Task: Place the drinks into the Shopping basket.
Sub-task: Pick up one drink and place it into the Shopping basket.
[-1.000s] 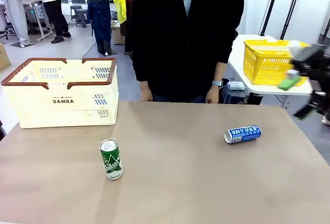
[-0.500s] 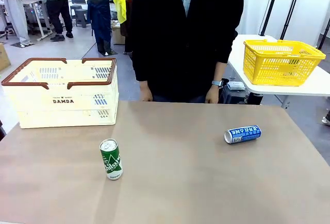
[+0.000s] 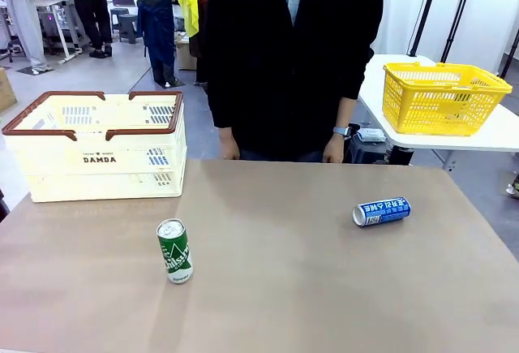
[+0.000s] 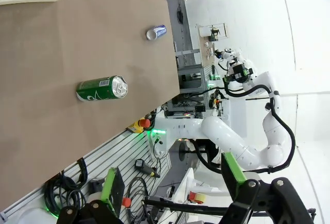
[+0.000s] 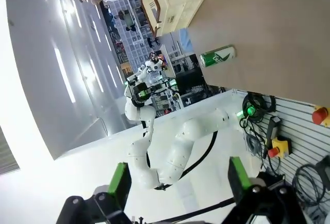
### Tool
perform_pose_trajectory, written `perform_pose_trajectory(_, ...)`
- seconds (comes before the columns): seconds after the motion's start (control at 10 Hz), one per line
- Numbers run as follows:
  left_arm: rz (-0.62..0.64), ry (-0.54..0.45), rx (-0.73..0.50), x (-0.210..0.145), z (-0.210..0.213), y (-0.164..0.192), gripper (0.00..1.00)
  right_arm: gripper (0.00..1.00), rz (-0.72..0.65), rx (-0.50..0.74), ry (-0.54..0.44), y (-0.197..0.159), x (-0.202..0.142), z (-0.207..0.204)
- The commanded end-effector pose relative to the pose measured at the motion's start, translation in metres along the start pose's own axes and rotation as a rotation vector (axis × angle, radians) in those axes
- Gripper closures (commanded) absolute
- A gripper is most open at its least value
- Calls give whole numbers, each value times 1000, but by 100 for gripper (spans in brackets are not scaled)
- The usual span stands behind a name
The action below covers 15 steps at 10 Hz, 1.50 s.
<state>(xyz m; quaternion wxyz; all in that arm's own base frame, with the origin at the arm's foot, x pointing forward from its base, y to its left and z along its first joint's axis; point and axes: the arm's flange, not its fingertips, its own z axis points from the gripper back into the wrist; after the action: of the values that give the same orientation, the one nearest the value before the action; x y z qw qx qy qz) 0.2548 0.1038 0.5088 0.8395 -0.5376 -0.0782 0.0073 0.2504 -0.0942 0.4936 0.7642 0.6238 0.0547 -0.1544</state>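
We see a green can standing upright near the front edge of the worktop, left of middle. A blue can lies on its side toward the right edge. The cream Shopping basket sits at the far left corner, well apart from both cans. Our left hand and right hand are each spread wide, holding nothing.

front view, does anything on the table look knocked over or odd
Yes: the blue can lies on its side on the right part of the table, while the green can stands upright. No spill shows. Both sit outside the Shopping basket.
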Motion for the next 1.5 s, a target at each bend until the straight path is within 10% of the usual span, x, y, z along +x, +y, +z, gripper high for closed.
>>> perform_pose_trajectory(0.0, 0, 0, 0, 0, 0, 0, 0, 0, 23, -10, 2, -1, -4, 8)
perform_pose_trajectory(0.5, -67, 271, 498, 6, -163, -153, 0, 0, 23, -10, 2, -1, -4, 8)
perform_pose_trajectory(1.0, -133, 201, 1054, -5, -276, -146, 0, 0, 23, -10, 2, -1, -4, 8)
perform_pose_trajectory(1.1, -184, 100, 1076, -4, -280, -151, 0, 0, 23, -10, 2, -1, -4, 8)
perform_pose_trajectory(1.4, -151, 243, 935, -8, -279, -147, 0, 0, 23, -10, 2, -1, -4, 8)
